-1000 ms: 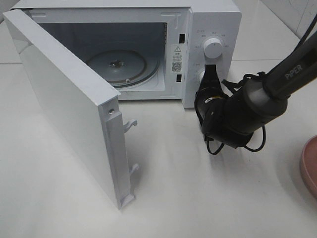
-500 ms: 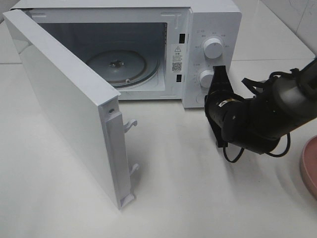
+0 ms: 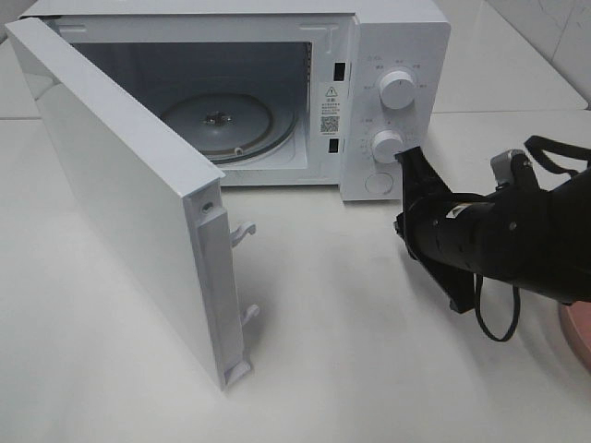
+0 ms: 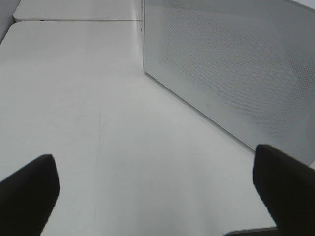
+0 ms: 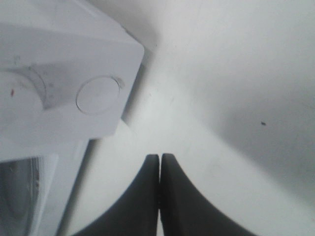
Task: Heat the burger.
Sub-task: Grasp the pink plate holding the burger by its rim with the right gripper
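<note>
The burger is out of view in every frame. The white microwave [image 3: 392, 41] stands at the back with its door [image 3: 120, 203] swung wide open. The glass turntable [image 3: 226, 125] inside is bare. My right gripper [image 3: 406, 157] is shut and empty, its tips just right of the lower knob [image 3: 386, 144] and above the round button [image 3: 378, 183]. In the right wrist view the shut gripper [image 5: 159, 158] hangs over the table near the microwave's round button [image 5: 98, 95]. My left gripper [image 4: 157, 182] is open and empty over the table beside the microwave's perforated side [image 4: 236, 64]. It does not show in the exterior view.
The edge of a pink plate [image 3: 580, 337] shows at the far right, partly behind my right arm. The open door juts out over the left half of the white table [image 3: 351, 351]. An upper knob [image 3: 397, 89] sits on the control panel.
My right arm has shifted slightly lower, still at the microwave's front panel. The gripper tip has moved from the lower knob to just beside it.
</note>
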`<state>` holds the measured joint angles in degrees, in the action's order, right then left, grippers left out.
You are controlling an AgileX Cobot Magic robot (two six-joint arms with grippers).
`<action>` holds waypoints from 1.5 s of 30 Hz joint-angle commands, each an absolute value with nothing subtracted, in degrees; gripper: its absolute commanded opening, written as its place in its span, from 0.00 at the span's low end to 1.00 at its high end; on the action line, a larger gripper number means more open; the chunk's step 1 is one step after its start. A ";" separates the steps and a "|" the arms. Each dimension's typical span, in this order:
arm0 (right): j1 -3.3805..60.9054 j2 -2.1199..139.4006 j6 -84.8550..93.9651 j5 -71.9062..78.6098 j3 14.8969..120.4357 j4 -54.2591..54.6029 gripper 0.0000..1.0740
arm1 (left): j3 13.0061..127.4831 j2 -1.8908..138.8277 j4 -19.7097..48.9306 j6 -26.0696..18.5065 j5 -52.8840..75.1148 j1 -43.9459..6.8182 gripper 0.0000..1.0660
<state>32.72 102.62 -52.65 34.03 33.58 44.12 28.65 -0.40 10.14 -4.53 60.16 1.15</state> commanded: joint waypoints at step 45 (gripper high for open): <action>15.53 77.35 4.35 -29.11 33.52 13.69 0.27 | 28.53 -1.72 10.14 -4.47 59.36 1.20 0.94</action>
